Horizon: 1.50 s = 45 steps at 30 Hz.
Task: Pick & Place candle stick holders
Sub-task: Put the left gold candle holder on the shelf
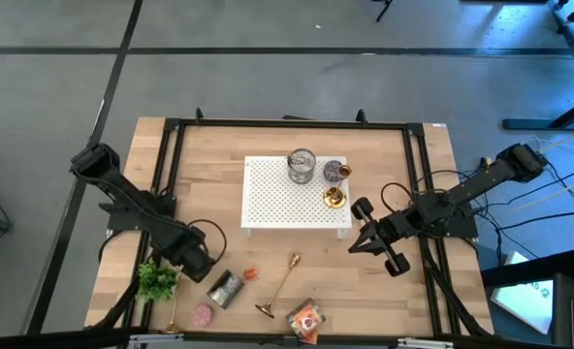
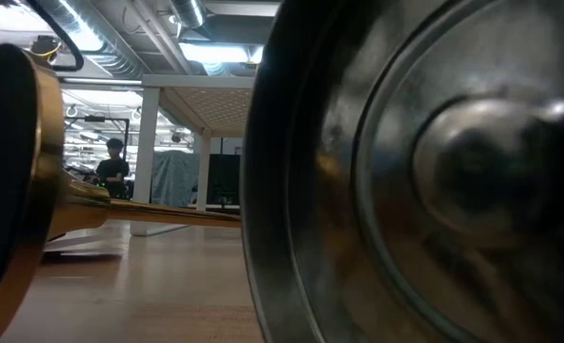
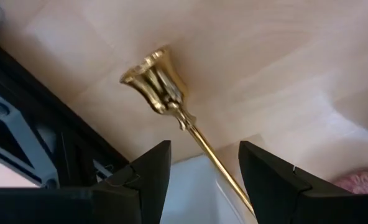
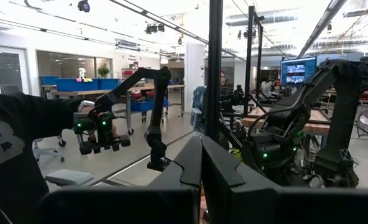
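Note:
A slim gold candle stick holder lies on its side on the table in front of the white platform; its round base also shows in the low view. A second holder lies by the table's near left corner. A third stands on its base on the platform. My left gripper is open; in its wrist view its fingers stand on either side of a holder's shaft, below the cup, without touching. My right gripper hovers shut and empty at the platform's right.
On the platform stand a silver tin and a tin with a purple candle. On the table lie a silver tin, a pink candle, a green plant and an orange packet. A black frame borders the table.

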### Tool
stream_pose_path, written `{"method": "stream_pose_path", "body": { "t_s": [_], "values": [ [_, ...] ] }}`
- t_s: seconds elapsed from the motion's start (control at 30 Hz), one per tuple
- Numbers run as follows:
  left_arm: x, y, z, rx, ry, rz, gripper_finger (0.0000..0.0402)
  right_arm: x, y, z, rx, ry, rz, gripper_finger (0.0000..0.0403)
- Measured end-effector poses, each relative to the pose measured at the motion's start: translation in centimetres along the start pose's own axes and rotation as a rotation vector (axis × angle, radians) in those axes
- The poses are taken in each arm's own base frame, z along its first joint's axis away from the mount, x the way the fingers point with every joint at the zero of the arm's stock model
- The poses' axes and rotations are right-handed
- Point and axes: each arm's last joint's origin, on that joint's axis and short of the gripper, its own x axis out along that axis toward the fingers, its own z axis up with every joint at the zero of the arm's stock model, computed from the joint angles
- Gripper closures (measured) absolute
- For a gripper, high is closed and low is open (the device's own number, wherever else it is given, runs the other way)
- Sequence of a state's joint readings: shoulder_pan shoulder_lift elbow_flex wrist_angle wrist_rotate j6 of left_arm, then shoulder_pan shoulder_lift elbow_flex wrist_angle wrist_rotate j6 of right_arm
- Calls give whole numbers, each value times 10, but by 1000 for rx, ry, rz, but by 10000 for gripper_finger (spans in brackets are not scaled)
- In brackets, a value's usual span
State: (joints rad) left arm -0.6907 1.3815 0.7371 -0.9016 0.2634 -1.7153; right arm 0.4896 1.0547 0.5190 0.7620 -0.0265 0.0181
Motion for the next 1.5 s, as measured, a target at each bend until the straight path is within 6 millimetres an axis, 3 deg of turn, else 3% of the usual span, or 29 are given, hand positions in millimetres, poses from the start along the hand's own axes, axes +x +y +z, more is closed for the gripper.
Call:
{"method": "stream_pose_path", "body": {
  "t_s": [0.3,1.0,1.17,1.43,1.5],
  "values": [
    [4,1,1,-9,0,6,217,0,0,0,0,4,0,397],
    [33,-15,5,61,54,75,221,0,0,0,0,3,0,398],
    [35,-17,5,79,58,69,264,0,0,0,0,3,0,398],
    [33,-20,10,62,50,46,379,0,0,0,0,1,0,398],
    [32,-21,13,63,45,36,385,0,0,0,0,1,0,398]
  ]
}}
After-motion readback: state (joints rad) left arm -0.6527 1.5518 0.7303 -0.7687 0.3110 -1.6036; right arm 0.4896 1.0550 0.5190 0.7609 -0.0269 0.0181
